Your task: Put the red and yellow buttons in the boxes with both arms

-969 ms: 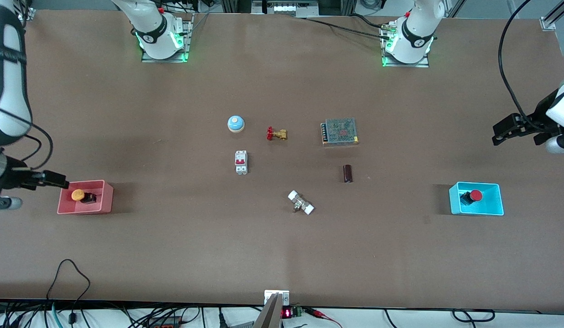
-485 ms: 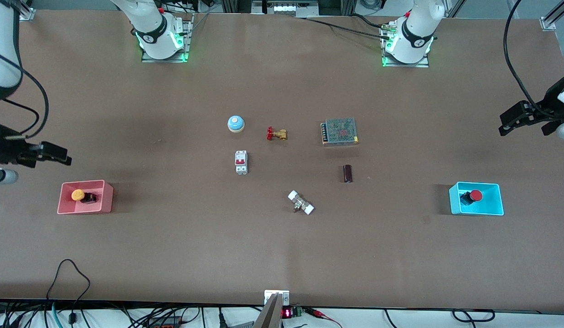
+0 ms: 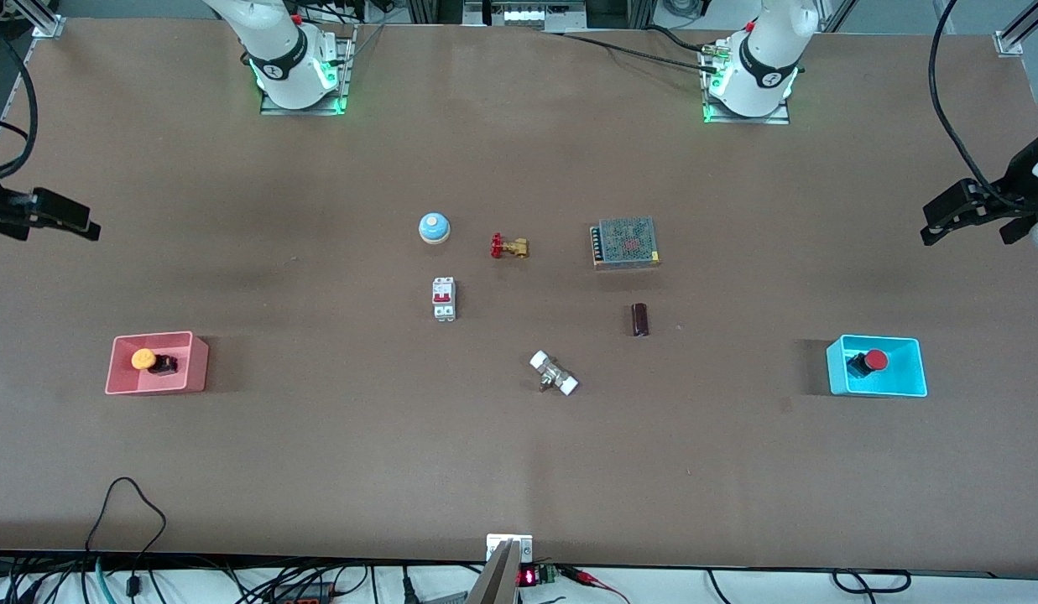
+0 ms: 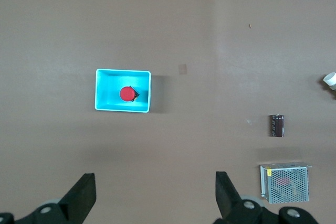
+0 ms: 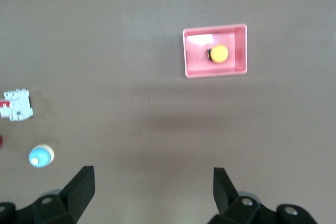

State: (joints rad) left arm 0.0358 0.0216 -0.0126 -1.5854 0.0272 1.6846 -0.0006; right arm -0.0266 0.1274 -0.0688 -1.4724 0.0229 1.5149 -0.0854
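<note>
The yellow-orange button (image 3: 143,359) lies in the pink-red box (image 3: 116,377) toward the right arm's end of the table; both show in the right wrist view, the button (image 5: 219,53) in the box (image 5: 189,69). The red button (image 3: 876,360) lies in the cyan box (image 3: 900,386) toward the left arm's end; both show in the left wrist view, the button (image 4: 126,94) in the box (image 4: 105,103). My right gripper (image 3: 89,228) is open and empty, high over bare table. My left gripper (image 3: 930,233) is open and empty, high over bare table.
In the table's middle lie a blue dome bell (image 3: 434,227), a brass valve with a red handle (image 3: 509,247), a white circuit breaker (image 3: 444,299), a metal mesh power supply (image 3: 625,242), a dark cylinder (image 3: 640,320) and a white-ended fitting (image 3: 554,373).
The right gripper has risen and drawn back from its box toward the bases' side of the table. The buttons stay in their boxes.
</note>
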